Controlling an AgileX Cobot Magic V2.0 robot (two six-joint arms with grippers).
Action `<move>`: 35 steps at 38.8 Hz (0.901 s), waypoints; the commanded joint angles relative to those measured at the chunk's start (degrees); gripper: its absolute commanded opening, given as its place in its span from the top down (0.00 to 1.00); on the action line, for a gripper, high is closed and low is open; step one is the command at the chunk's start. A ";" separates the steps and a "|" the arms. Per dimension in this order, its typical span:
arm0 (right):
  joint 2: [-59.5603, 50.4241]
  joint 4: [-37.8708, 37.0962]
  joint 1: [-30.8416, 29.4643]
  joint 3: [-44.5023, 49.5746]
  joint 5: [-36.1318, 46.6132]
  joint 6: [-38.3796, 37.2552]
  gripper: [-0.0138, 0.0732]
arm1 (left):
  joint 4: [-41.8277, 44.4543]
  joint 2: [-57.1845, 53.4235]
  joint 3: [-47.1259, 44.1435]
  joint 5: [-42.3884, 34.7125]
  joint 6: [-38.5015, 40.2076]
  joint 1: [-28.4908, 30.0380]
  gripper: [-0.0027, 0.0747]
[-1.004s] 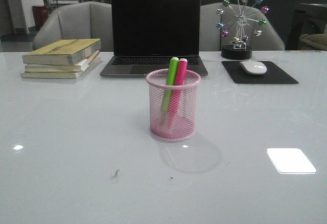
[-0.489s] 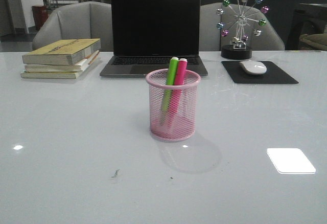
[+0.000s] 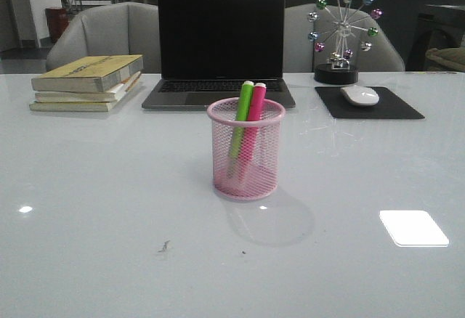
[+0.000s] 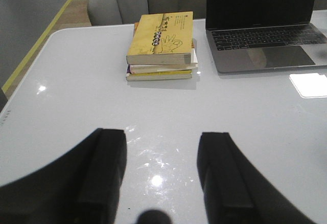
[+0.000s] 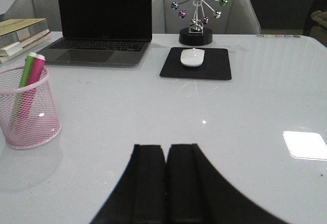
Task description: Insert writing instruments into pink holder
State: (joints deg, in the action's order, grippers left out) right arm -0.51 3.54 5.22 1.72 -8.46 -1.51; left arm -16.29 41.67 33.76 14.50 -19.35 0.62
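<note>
The pink wire-mesh holder (image 3: 245,160) stands upright at the middle of the white table. Inside it lean the lime green marker (image 3: 241,118) and the bright pink marker (image 3: 254,115), their tops above the rim. The right wrist view shows the same holder (image 5: 29,116) with the green marker (image 5: 23,86) and the pink marker (image 5: 31,83) in it. My right gripper (image 5: 166,152) is shut with nothing in it, over bare table well apart from the holder. My left gripper (image 4: 161,139) is open and empty above bare table. Neither gripper shows in the front view.
A dark laptop (image 3: 220,46) sits behind the holder. A stack of books (image 3: 89,82) lies at the back left. A white mouse (image 3: 360,96) rests on a black pad (image 3: 369,103) at the back right, with a ferris-wheel ornament (image 3: 341,35) behind it. Grey chairs stand beyond the table.
</note>
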 commanded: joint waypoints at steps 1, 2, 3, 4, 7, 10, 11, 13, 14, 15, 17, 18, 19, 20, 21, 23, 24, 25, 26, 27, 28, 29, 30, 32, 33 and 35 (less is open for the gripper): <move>-1.13 -0.61 0.08 0.08 4.51 0.12 0.78 | -0.74 -0.53 1.58 -5.07 0.02 0.08 0.49; -1.13 -0.61 0.08 0.08 4.51 0.12 0.78 | -0.59 -0.72 1.58 -5.16 0.02 0.08 0.50; -1.13 -0.61 0.08 0.08 4.51 0.12 0.78 | -0.61 -0.98 1.58 -5.16 0.02 0.08 0.51; -1.13 -0.61 0.08 0.08 4.51 0.12 0.78 | -0.61 -1.24 1.58 -5.16 0.02 0.08 0.53; -1.13 -0.61 0.08 0.08 4.51 0.12 0.78 | -0.61 -2.49 1.49 -5.16 0.02 -0.04 0.61; -1.13 -0.61 0.08 0.08 4.51 0.12 0.78 | -0.26 -3.70 1.49 -5.16 0.02 -0.04 0.71; -1.13 -0.61 0.08 0.08 4.51 0.12 0.78 | 0.08 -4.06 1.49 -5.16 0.24 -0.04 0.74; -1.13 -0.61 0.08 0.08 4.51 0.12 0.78 | 2.43 -4.95 1.46 -5.16 1.45 -0.04 0.80; -1.13 -0.61 0.08 0.08 4.51 0.12 0.78 | 4.07 -5.40 1.32 -5.16 2.50 -0.04 0.83; -1.13 -0.61 0.08 0.08 4.51 0.12 0.78 | 6.34 -6.02 1.09 -5.16 5.11 -0.04 0.85; -1.13 -0.61 0.08 0.08 4.51 0.12 0.78 | 10.15 -7.42 0.67 -5.22 10.23 -0.04 0.84; -1.13 -0.61 0.08 0.08 4.51 0.12 0.78 | 10.98 -7.82 0.49 -5.32 12.44 -0.04 0.85; -1.13 -0.61 0.08 0.08 4.51 0.12 0.78 | 12.73 -8.74 0.00 -5.50 15.02 -0.04 0.85; -1.13 -0.61 0.08 0.08 4.51 0.12 0.78 | 13.47 -9.32 -0.30 -5.75 16.61 -0.04 0.85; -1.13 -0.61 0.08 0.08 4.51 0.12 0.78 | 13.75 -10.06 -0.81 -6.19 18.11 -0.04 0.85; -1.13 -0.61 0.08 0.08 4.51 0.12 0.78 | 13.75 -11.60 -2.04 -7.47 18.92 -0.04 0.85; -1.13 -0.61 0.08 0.08 4.51 0.12 0.78 | 13.75 -12.19 -2.56 -8.24 18.92 -0.04 0.85; -1.13 -0.61 0.08 0.08 4.51 0.12 0.78 | 13.75 -13.06 -3.29 -8.82 18.92 -0.04 0.85; -1.13 -0.61 0.08 0.08 4.51 0.12 0.78 | 13.75 -13.79 -3.90 -9.71 18.92 -0.04 0.85; -1.13 -0.61 0.08 0.08 4.51 0.12 0.78 | 13.75 -14.81 -4.78 -10.38 18.92 -0.04 0.85; -1.13 -0.61 0.08 0.08 4.51 0.12 0.78 | 13.75 -15.64 -5.52 -11.28 18.92 -0.04 0.85; -1.13 -0.61 0.08 0.08 4.51 0.12 0.78 | 13.75 -16.83 -6.60 -12.35 18.92 -0.04 0.85; -1.13 -0.61 0.08 0.08 4.51 0.12 0.78 | 13.75 -18.13 -7.77 -13.10 18.92 -0.04 0.85; -1.13 -0.61 0.08 0.08 4.51 0.12 0.78 | 13.75 -20.59 -9.98 -14.95 18.92 -0.04 0.85; -1.13 -0.61 0.08 0.08 4.51 0.12 0.78 | 13.75 -21.68 -10.98 -16.10 18.92 -0.04 0.85; -1.13 -0.61 0.08 0.08 4.51 0.12 0.78 | 13.75 -24.66 -13.77 -18.33 18.92 -0.04 0.85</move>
State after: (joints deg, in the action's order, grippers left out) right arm -0.51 3.54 5.22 1.72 -8.59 -1.51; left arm -2.57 19.78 21.15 4.46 -1.04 0.62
